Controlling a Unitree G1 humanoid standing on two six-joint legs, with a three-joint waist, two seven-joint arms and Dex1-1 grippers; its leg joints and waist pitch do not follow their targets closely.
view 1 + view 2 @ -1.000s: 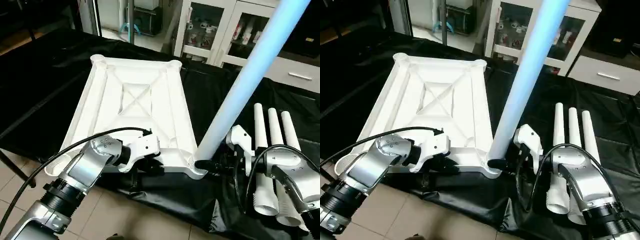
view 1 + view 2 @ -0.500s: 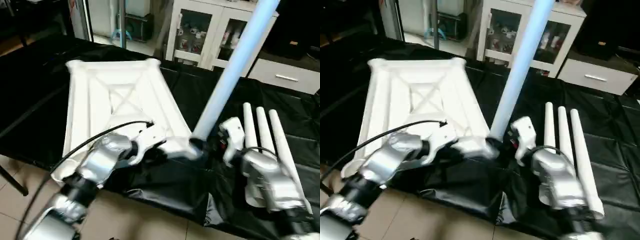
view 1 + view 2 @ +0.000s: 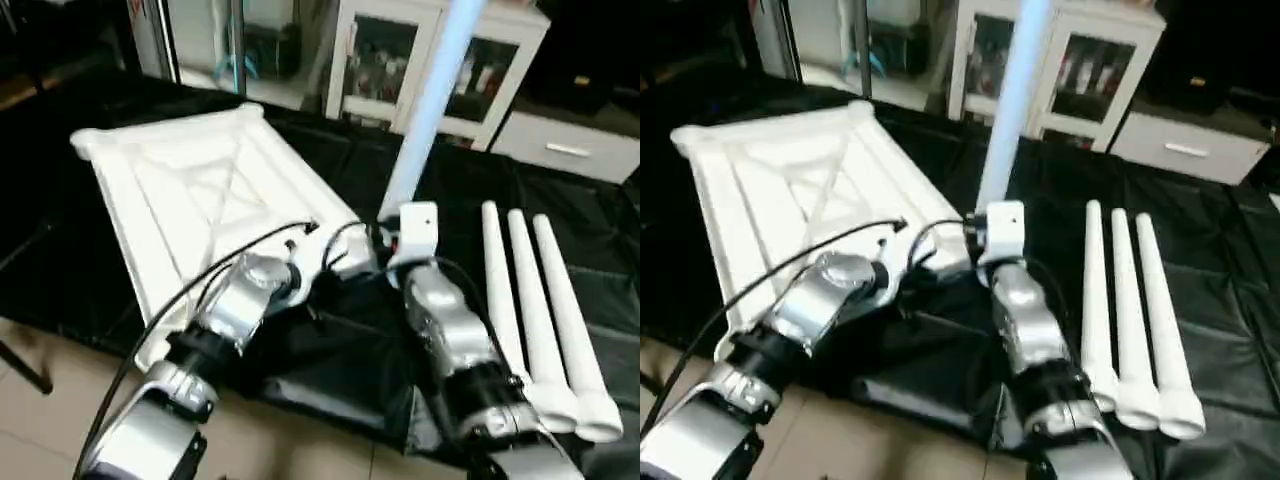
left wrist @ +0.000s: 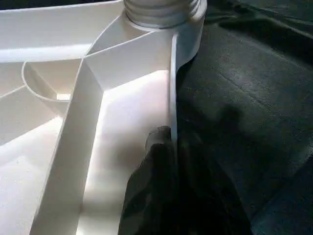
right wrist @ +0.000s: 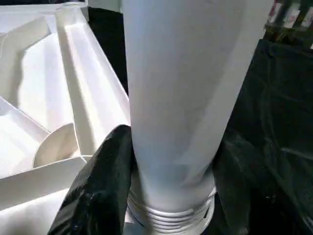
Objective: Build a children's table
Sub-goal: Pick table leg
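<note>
- The tabletop (image 3: 190,190) lies underside up on the black worktable (image 3: 560,200); the left gripper (image 4: 168,147) is clenched on its rim near the corner socket (image 4: 164,12).
- The right gripper (image 5: 166,181) grasps the upright leg (image 5: 190,98) standing in that socket.
- Step in hand, likely: screwing this first leg home.
- Next calls for twisting until seated, then fetching one of the spare legs (image 3: 530,300) lying beside the tabletop.

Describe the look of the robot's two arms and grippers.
Both forearms are silver metal with black ribbed collars; a black cable loops over the left arm. The right arm ends in a white wrist housing. The left gripper and right gripper have black fingers.
</note>
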